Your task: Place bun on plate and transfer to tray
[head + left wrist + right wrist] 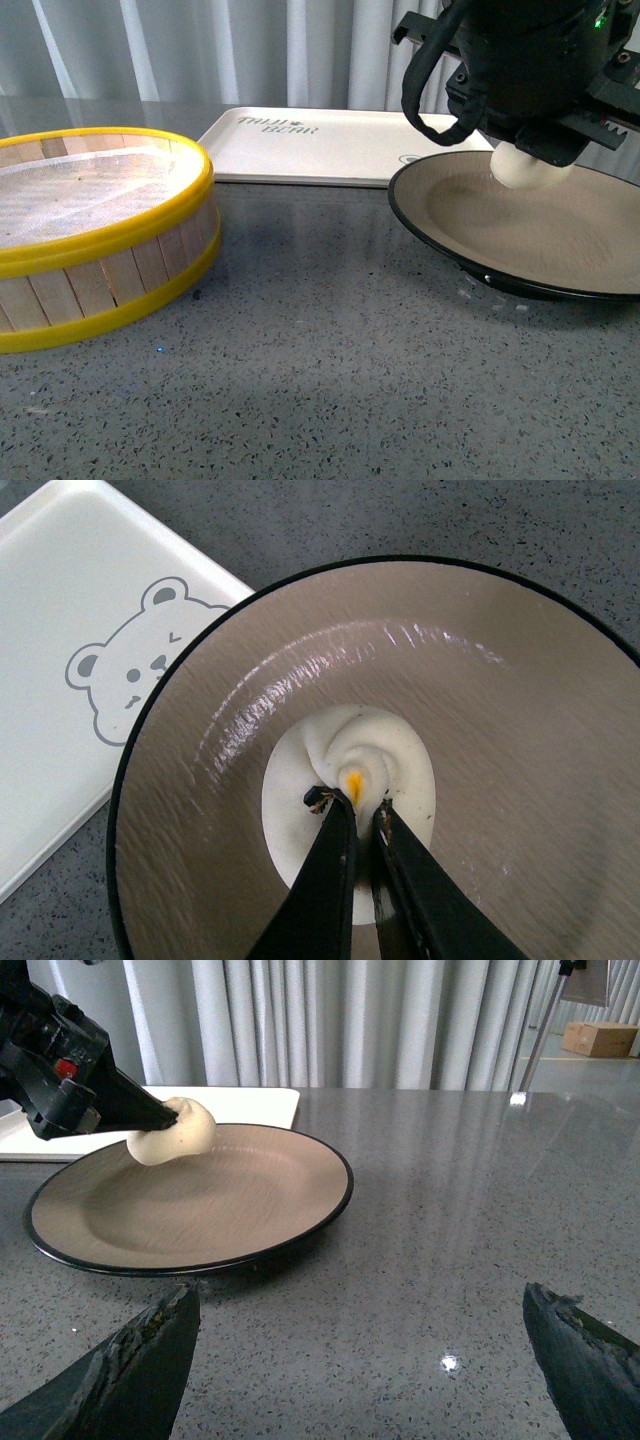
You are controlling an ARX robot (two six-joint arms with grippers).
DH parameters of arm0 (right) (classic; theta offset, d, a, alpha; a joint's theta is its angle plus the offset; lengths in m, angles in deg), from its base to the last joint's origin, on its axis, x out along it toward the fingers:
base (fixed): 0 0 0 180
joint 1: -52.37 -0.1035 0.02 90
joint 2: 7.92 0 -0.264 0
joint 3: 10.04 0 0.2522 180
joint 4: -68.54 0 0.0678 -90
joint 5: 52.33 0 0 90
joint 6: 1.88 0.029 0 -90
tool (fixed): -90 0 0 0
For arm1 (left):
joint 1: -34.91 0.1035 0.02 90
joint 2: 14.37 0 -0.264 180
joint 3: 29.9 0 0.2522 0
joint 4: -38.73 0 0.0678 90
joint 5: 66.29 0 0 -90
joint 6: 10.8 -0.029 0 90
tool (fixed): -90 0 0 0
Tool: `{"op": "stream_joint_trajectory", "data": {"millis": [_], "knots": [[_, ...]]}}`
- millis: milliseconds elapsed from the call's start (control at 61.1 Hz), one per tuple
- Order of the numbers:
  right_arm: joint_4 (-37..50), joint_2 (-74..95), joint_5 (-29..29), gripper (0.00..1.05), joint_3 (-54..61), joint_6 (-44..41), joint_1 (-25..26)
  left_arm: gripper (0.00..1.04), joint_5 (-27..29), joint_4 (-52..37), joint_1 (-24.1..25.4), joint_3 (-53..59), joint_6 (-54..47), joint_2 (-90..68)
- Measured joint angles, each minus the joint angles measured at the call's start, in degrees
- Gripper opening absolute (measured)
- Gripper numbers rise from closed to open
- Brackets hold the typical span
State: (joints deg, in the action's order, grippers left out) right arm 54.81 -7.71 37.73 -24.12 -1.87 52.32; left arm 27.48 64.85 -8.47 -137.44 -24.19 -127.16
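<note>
Jaws of your left gripper (352, 808) clench the bun (318, 748) by its pleated top, over the beige middle of the plate (500, 730); whether bun and plate touch cannot be told. The tray (70, 580) lies just beside the plate. Your right gripper (358, 1300) stands spread wide, holding nothing.

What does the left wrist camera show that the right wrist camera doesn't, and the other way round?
Only the left wrist view shows the bear drawing on the tray and the orange dot on the bun, where the left gripper pinches it. Only the right wrist view shows the right gripper, open, the curtains and a cardboard box. Both show the bun, the plate, the tray and the left gripper.
</note>
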Motion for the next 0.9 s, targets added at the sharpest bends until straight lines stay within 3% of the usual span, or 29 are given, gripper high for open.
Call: {"op": "stream_joint_trajectory", "data": {"millis": [262,900], "knots": [[0.0,0.0,0.0,0.96,0.0,0.0,0.0,0.04,-0.8,1.0,-1.7,-0.3,0.0,-2.2],[0.0,0.0,0.0,0.96,0.0,0.0,0.0,0.04,3.6,-1.6,-2.2,-3.1,1.0,-7.1]]}}
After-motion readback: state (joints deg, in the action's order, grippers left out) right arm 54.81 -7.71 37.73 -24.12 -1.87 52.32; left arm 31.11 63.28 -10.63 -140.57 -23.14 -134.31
